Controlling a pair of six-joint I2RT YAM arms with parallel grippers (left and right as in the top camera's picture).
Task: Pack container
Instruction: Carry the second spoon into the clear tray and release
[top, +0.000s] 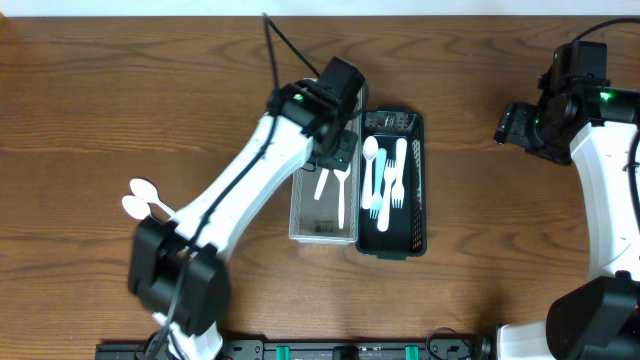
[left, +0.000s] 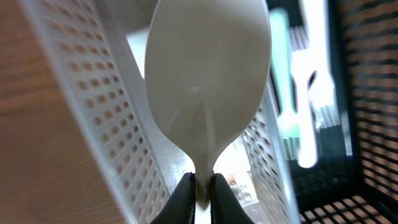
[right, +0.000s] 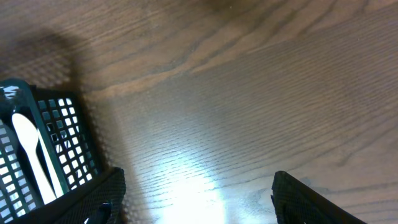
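My left gripper is shut on the handle of a white plastic spoon and holds it over the white perforated basket. In the left wrist view the fingers pinch the spoon's neck, with its bowl pointing up toward the camera. A couple of white utensils lie in that basket. The black mesh basket beside it holds several white forks and spoons. My right gripper is open and empty over bare table to the right of the baskets.
Two white spoons lie on the wooden table at the left, beside my left arm. A corner of the black basket shows at the left of the right wrist view. A dark rail runs along the table's front edge.
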